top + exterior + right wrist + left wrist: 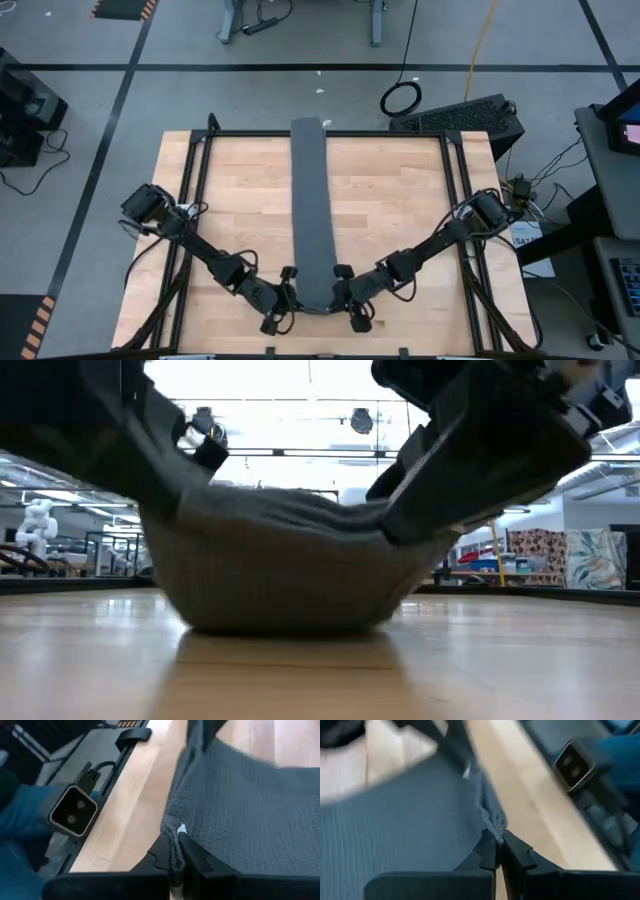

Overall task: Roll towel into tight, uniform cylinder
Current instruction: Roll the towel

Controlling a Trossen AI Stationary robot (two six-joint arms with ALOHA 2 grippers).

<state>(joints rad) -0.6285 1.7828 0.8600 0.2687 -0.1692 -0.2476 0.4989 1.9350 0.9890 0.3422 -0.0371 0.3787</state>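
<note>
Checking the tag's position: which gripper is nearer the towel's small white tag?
Right. The right gripper pinches the towel corner beside the white tag; the left gripper pinches the opposite corner.

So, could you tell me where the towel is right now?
In the high view the towel lies as a long strip down the table's middle, its near corners pinched by the left gripper and right gripper.

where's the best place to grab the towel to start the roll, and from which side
Take the towel by its two near-end corners, one gripper from each long side. It lies as a long narrow strip, and the left gripper and right gripper are already pinched on those corners, lifting that end.
</note>
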